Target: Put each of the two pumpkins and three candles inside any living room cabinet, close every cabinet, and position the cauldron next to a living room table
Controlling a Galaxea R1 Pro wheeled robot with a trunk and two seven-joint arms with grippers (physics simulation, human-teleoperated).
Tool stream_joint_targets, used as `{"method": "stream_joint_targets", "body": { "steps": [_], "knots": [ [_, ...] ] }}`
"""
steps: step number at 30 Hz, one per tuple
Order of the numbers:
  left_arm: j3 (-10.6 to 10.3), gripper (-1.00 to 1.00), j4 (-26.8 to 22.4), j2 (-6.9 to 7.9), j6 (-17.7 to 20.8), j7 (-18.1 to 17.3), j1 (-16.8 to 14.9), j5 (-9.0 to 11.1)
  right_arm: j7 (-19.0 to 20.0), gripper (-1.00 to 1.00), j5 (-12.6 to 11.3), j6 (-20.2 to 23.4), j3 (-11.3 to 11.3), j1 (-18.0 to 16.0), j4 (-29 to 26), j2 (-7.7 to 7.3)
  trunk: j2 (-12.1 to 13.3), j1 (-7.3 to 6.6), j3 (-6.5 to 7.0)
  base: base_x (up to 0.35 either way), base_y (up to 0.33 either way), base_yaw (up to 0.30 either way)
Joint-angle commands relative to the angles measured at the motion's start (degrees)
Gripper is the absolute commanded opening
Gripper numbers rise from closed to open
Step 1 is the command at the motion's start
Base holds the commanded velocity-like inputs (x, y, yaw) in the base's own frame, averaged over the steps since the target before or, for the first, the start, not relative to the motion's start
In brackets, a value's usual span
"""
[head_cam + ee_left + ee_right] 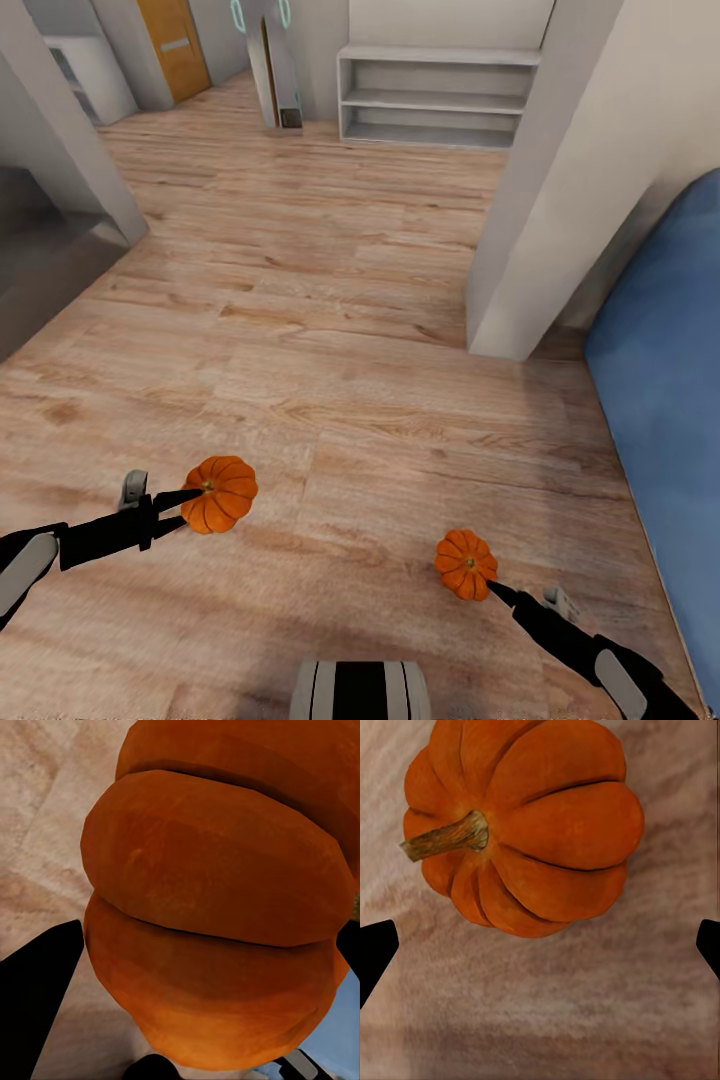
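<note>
Gripped in my left gripper (190, 505) is one orange ribbed pumpkin (219, 494), carried above the wooden floor at the lower left of the head view. Its ribs bulge between the black fingers (37, 982) in the left wrist view. The second pumpkin (466, 563) is at the lower right, right at the tip of my right gripper (497, 590). The right wrist view shows this pumpkin (521, 825), stem sideways, beyond the fingertips (376, 949), which stand wide apart with nothing between them. Candles, cabinet, cauldron and table are out of view.
Bare wood floor (300, 300) stretches ahead. A white wall corner (560, 200) juts in at the right, with a blue cushioned piece (660, 400) beside it. A white open shelf (440, 95) and an orange door (175, 45) stand far back. A grey wall (60, 130) is at the left.
</note>
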Motion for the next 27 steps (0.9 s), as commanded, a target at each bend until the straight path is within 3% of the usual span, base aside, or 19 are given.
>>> {"method": "stream_joint_targets", "body": {
  "steps": [1,9,13,22,27],
  "knots": [
    [-0.16,-1.0,0.04,0.06,0.32,-0.09,-0.05,0.45,-0.1,1.0,-0.4,0.52,-0.21,-0.09,0.0,0.01,-0.03,0.01,-0.26,0.0,0.0,0.0],
    [-0.15,-1.0,0.16,0.06,0.32,-0.09,-0.05,0.45,-0.79,1.0,-0.76,0.61,-0.23,-0.46,0.02,0.02,-0.14,0.22,-2.04,0.0,0.0,0.0],
    [-0.15,-1.0,0.16,0.06,0.32,-0.09,-0.05,0.45,-0.9,1.0,-3.35,0.62,-0.3,-0.5,0.09,-0.17,-0.19,0.32,-2.92,0.0,0.0,0.0],
    [-0.13,-1.0,0.16,0.06,0.32,-0.09,-0.05,0.45,-4.51,1.0,-8.87,0.34,-0.31,-0.73,0.01,-0.25,-0.19,0.32,-2.92,0.0,0.0,0.0],
    [-0.09,-1.0,0.16,0.06,0.32,-0.09,-0.05,0.44,-4.99,1.0,-9.73,0.35,-0.25,-0.77,0.02,-0.25,-0.19,0.32,-2.92,0.074,0.0,0.0]
  ]
}}
